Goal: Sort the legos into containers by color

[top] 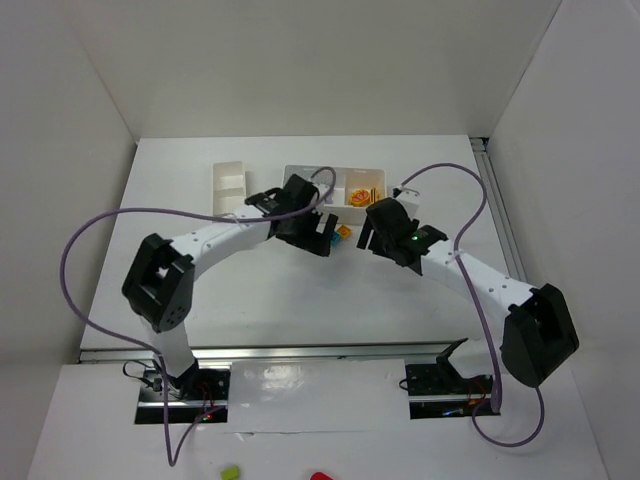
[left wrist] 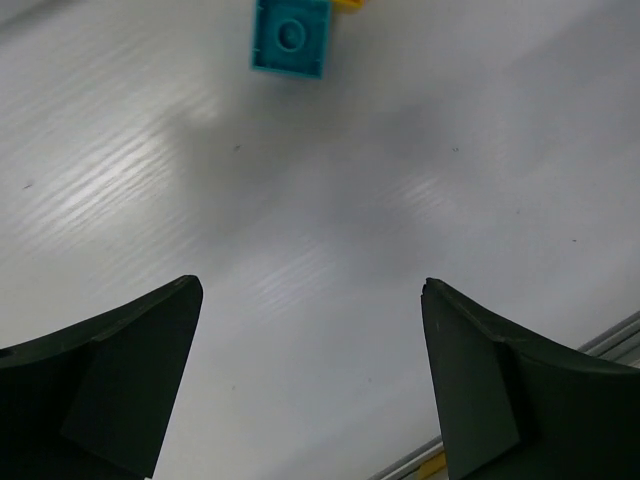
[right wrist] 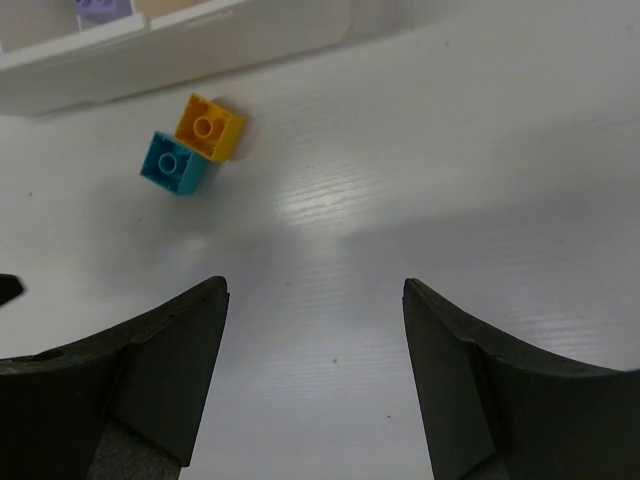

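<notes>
On white table (top: 300, 300), just near of long tray (right wrist: 200, 45): teal lego (right wrist: 175, 163) touching orange lego (right wrist: 209, 126), between both claws. Left claw (left wrist: 310, 290) spread wide, empty, legos to its right; right claw (right wrist: 315, 285) likewise spread, empty.

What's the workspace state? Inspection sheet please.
Surface: white table, glare streaks, no spills seen.
Job's things: teal brick and orange brick touching, on the table outside the long tray; orange pieces in its right compartment; small tray to its left.
Clutter: green bit and red bit on the near ledge, unidentifiable.
Grippers: left gripper and right gripper open, empty, near the bricks.
Cables: purple cables loop off both arms.
Surroundings: white walls; nothing else seen.
</notes>
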You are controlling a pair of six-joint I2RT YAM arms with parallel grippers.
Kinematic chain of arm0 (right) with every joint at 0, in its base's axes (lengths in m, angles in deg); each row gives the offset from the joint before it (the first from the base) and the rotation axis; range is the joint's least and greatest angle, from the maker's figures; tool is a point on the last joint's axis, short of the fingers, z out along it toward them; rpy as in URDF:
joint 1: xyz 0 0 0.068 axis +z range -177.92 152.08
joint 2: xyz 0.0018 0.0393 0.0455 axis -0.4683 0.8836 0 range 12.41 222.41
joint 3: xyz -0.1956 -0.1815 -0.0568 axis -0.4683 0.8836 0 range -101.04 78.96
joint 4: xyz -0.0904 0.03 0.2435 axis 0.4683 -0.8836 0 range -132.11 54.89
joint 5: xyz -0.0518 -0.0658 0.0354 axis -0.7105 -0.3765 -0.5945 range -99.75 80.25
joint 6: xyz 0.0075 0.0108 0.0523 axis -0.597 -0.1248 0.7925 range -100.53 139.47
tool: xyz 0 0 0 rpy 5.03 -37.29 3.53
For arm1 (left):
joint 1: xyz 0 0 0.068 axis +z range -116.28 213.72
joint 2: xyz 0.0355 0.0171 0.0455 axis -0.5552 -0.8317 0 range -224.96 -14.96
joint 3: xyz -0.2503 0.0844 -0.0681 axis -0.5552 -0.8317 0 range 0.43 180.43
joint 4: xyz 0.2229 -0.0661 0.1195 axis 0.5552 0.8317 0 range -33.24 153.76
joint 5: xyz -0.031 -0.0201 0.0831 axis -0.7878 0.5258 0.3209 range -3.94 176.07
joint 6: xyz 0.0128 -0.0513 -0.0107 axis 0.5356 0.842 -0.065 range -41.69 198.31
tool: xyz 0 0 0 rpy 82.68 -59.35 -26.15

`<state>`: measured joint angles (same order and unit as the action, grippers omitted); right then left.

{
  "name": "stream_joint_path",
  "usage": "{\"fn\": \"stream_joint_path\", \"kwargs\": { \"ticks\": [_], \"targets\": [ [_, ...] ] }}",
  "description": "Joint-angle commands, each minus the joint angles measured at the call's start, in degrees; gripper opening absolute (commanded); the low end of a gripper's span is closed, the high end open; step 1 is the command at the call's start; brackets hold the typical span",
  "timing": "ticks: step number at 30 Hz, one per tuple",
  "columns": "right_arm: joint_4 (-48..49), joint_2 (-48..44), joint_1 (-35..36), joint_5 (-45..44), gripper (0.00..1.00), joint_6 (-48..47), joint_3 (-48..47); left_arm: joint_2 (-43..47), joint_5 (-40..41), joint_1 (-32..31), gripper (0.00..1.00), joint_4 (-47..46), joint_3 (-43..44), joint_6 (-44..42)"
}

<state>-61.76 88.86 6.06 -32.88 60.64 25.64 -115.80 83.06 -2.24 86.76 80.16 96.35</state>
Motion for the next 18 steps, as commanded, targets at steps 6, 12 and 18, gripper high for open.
{"fn": "stream_joint_path", "kwargs": {
  "ticks": [6,12,18],
  "targets": [
    [-3.7,-10.5,-4.9,-1.6,0.78,3.6,3.0,-13.9,-1.5,-2.3,1.0,-2.8,8.1,-4.1],
    [-3.8,-10.5,-4.9,-1.1,0.78,3.6,3.6,-20.2,1.8,-2.3,0.86,-2.8,13.4,-6.4],
    [-3.8,-9.9,-5.4,-0.6,0.78,3.6,3.1,-26.9,7.8,-2.3,0.8,-2.2,21.6,-6.9]
  ]
}}
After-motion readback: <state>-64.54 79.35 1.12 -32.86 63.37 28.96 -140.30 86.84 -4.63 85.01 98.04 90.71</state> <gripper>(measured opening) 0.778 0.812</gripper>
